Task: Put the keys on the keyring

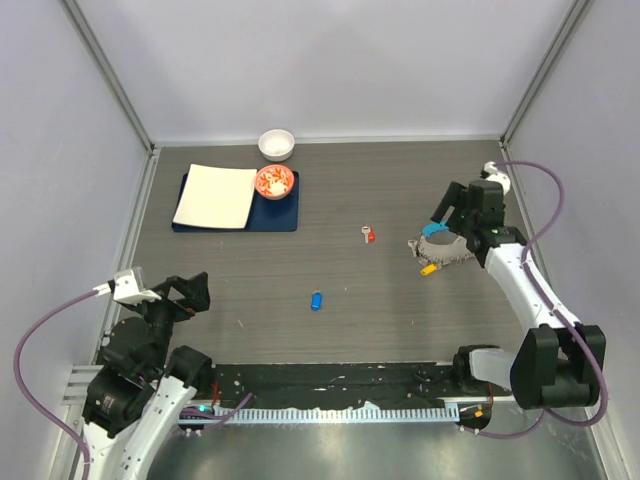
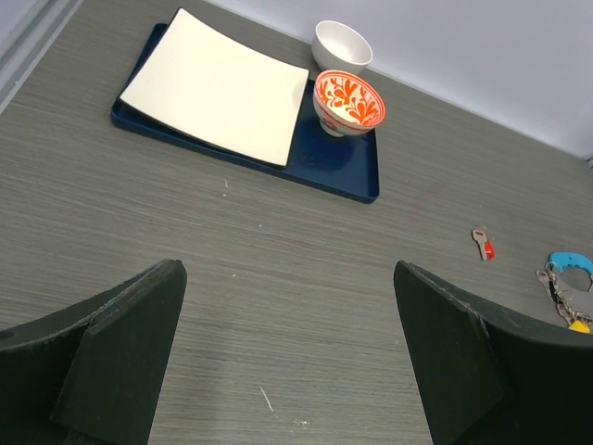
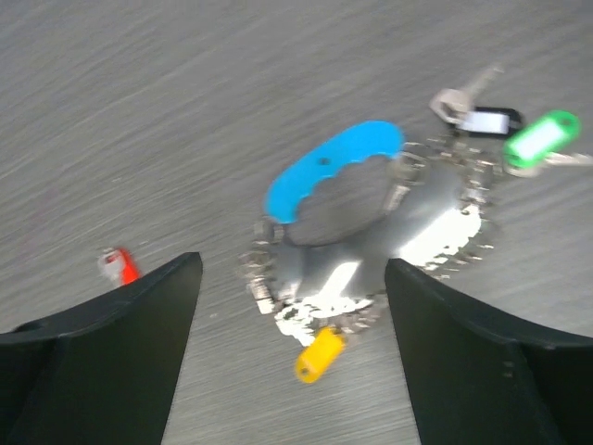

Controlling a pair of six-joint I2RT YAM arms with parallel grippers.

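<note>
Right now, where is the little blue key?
In the top view the blue key lies alone near the middle of the table, below-left of the red key and left of the keyring.

Looks like a robotics lab test cell: grey wood-grain table point(image 1: 400, 320) boxed in by plain pale panels point(image 1: 320, 60) on aluminium posts point(image 1: 108, 70), with robot arms point(image 1: 520, 280) bolted at the near edge and trailing purple cables point(image 1: 535, 165).
</note>
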